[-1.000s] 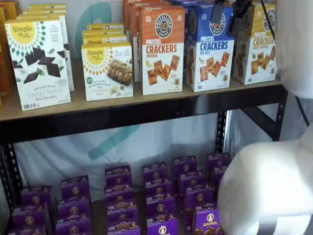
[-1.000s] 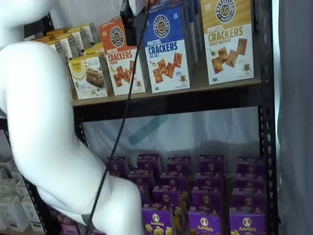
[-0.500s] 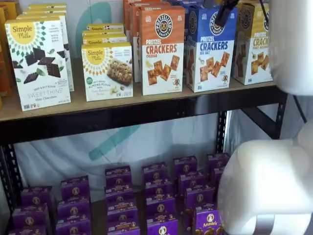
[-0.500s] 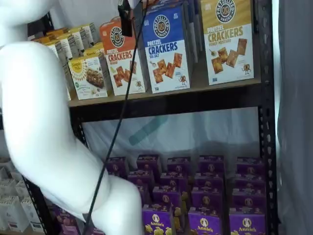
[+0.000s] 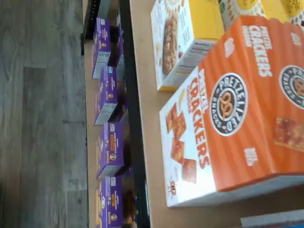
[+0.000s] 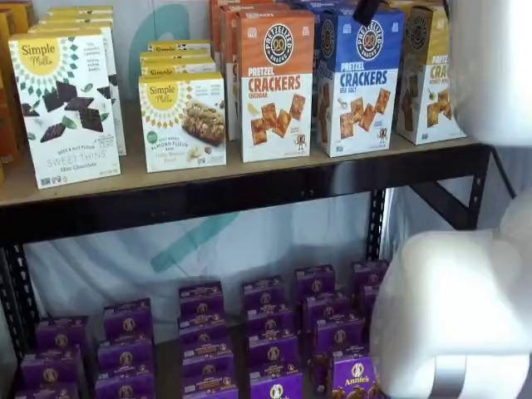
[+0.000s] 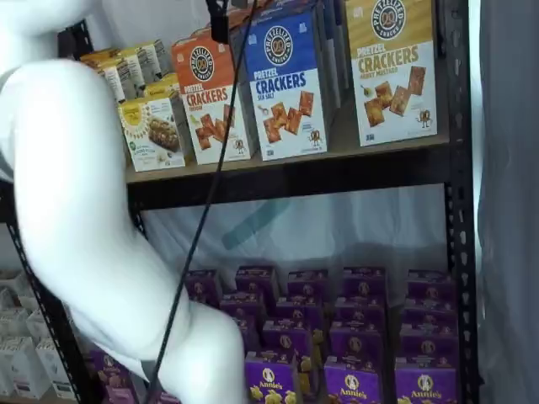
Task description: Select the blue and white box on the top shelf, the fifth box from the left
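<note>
The blue and white box [image 6: 362, 79] stands upright at the front of the top shelf [image 6: 249, 195], between an orange Cheddar cracker box [image 6: 277, 83] and a yellow-topped cracker box [image 6: 431, 75]. It shows in both shelf views, blue and white box [image 7: 286, 84]. Only a black finger [image 6: 366, 10] of my gripper [image 7: 220, 18] hangs from the upper edge, just above the box's top left corner, with a cable below it. Nothing is between the fingers, so they stand open. The wrist view shows the orange box [image 5: 237, 109] at the right.
Simple Mills boxes [image 6: 183, 120] stand further left on the top shelf. Rows of purple Annie's boxes [image 6: 270, 341] fill the lower shelf. My white arm [image 6: 465, 316] covers the right side of one shelf view, and the white arm [image 7: 76, 219] covers the left of the other.
The gripper has risen and drifted left. A second ago two black fingers showed in front of the blue and yellow boxes; now only one tip remains at the top edge.
</note>
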You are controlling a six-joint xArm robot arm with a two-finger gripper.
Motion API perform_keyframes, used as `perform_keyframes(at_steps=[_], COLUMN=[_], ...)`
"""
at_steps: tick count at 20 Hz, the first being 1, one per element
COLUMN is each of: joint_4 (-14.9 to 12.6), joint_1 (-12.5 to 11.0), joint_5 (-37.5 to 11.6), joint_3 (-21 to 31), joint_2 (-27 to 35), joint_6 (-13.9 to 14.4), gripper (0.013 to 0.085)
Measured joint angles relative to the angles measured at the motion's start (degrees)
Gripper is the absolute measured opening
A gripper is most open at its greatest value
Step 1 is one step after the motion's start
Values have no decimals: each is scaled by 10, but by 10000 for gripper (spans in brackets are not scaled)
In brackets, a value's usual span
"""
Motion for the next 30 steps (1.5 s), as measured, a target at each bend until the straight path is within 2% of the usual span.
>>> perform_keyframes(at_steps=[7, 15, 22, 30], joint_4=[-2, -8, -29, -48], joint_1=[-4, -2, 1, 8], joint_5=[6, -13, 1, -4], joint_3=[-54, -77, -110, -119], joint_2=[68, 106, 140, 159], joint_6=[-10, -17, -24, -29], gripper=[850, 850, 850, 850])
